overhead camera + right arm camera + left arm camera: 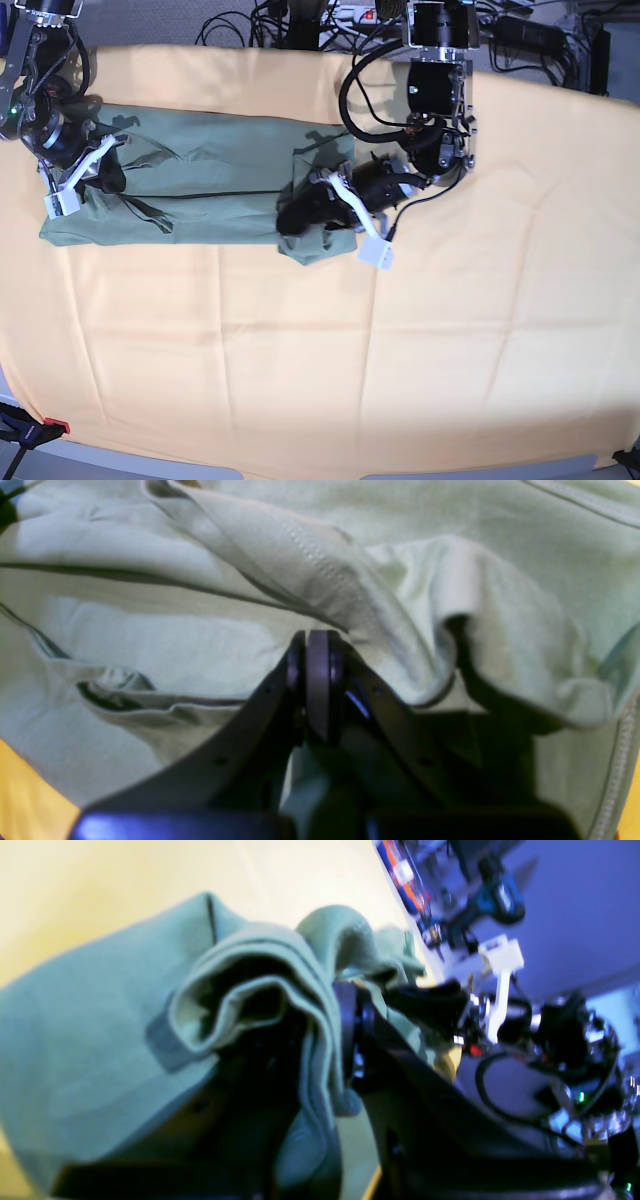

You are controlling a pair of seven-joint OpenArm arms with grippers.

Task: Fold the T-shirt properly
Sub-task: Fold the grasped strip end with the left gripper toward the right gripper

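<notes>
The sage-green T-shirt (200,190) lies as a long band across the back left of the table. My left gripper (292,222) sits at the band's right end, shut on a bunched fold of the T-shirt (75,1040). That fold drapes over the left gripper (320,1010) and hides one finger. At the band's left end is my right gripper (103,170). In the right wrist view the right gripper (311,641) has its jaws pressed together on a stitched edge of the T-shirt (175,645), with loose folds hanging around it.
An orange-yellow cloth (400,350) covers the whole table under the shirt. Black cables (300,20) and boxes lie along the far edge. A clamp (30,428) grips the table's near left corner.
</notes>
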